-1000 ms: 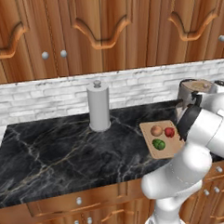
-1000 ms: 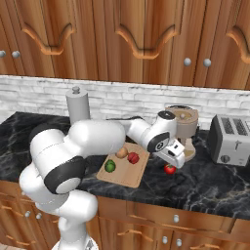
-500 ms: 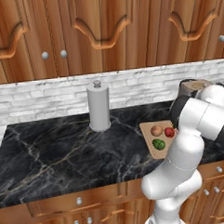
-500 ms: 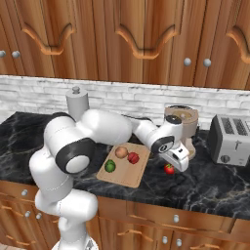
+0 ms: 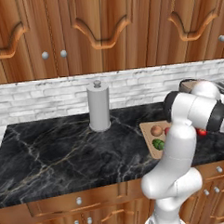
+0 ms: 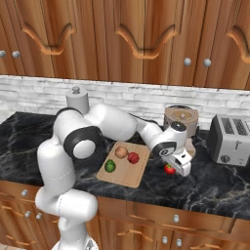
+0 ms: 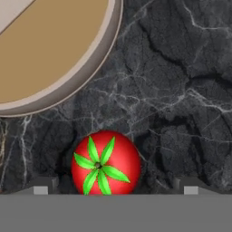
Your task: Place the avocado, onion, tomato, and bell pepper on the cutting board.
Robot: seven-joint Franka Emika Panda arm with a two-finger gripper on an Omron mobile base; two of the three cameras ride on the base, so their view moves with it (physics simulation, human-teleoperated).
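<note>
Right now the gripper (image 6: 179,166) hangs over the tomato (image 6: 169,169), which sits on the dark marble counter (image 6: 215,188) just right of the cutting board (image 6: 128,176). From the hand view the tomato (image 7: 106,163) lies low in the picture, green calyx up, between the two finger tips (image 7: 41,186), which stand wide apart with nothing held.

- On the board: onion (image 6: 121,152), a red piece (image 6: 133,157) just beside it, avocado (image 6: 110,166) nearer the front edge. Which red item that is, too small to tell.
- From the left base view the arm covers much of the board (image 5: 148,129); onion (image 5: 156,130) and avocado (image 5: 158,144) show beside it, tomato (image 5: 201,132) peeps out to the right.
- A round tan-topped appliance (image 6: 181,120) stands close behind the tomato; its base (image 7: 54,50) crowds the upper left of the hand view.

Step in hand, as I judge it: picking up the tomato.

- Tomato looks slightly off toward one finger; centre it before descending.
- Come straight down so the tips straddle its widest part. A round, smooth thing will likely roll if nudged on one side.
- Mind the appliance base during the drop.
- Close gently, lift clear, then carry left to a free patch of board.
</note>
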